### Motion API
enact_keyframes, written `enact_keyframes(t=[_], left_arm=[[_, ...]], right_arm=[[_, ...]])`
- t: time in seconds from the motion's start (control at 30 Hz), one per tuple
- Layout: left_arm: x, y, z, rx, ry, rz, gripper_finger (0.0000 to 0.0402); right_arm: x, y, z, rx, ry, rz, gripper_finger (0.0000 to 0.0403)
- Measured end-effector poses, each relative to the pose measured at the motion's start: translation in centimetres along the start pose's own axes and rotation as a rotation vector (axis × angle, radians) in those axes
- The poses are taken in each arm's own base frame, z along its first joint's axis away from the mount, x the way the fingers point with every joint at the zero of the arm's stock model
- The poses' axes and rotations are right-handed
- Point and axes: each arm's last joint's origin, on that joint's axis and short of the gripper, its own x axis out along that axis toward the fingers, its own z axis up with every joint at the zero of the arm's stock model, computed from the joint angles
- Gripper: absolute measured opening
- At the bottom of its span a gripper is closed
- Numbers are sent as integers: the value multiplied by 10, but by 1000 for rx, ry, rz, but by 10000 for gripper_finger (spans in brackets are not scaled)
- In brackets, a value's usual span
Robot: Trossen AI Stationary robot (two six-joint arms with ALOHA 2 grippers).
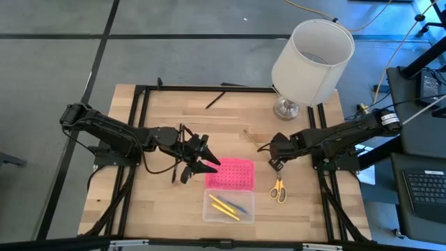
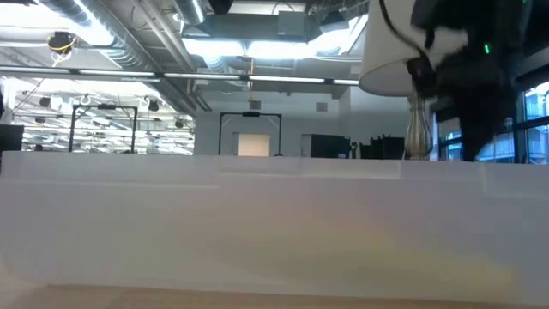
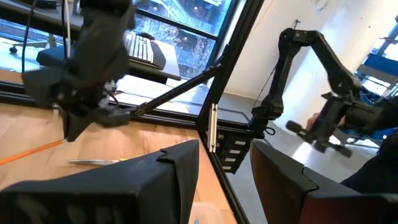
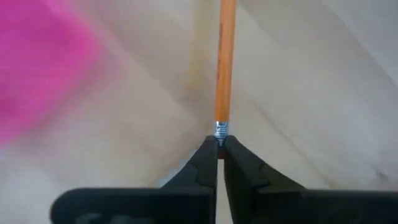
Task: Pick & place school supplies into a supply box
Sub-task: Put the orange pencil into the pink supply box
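My right gripper (image 4: 219, 146) is pinched shut on the very end of an orange pencil (image 4: 224, 62), which is held up above the wooden table (image 1: 167, 111) to the right of the pink lid of the supply box (image 1: 228, 173). So slight a hold on the metal ferrule may let the pencil pivot or slip when moved. My left gripper (image 1: 202, 162), fingers parted and empty, hovers at the lid's far edge. The yellow-handled scissors (image 1: 278, 189) lie near, the lamp (image 1: 310, 59) behind.
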Motion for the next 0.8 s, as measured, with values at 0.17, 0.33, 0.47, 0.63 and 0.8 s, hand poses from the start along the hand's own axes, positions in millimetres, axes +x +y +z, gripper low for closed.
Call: enact_keyframes(t=[0.17, 0.33, 0.47, 0.63, 0.8], left_arm=[[0, 0, 0, -52, 6, -12, 136], [-4, -4, 3, -170, 17, -85, 136], [-10, -9, 9, -236, -7, -100, 136], [-13, -12, 13, -238, -33, -94, 136], [-13, -11, 14, -233, -36, -89, 136]], right_arm=[[-29, 27, 2, -92, -50, 153, 17], [-53, 56, -4, -173, -72, 367, 17], [-57, 76, -16, -234, -70, 474, 18], [-42, 106, -33, -311, -28, 554, 18], [-19, 139, -48, -350, 24, 670, 17]])
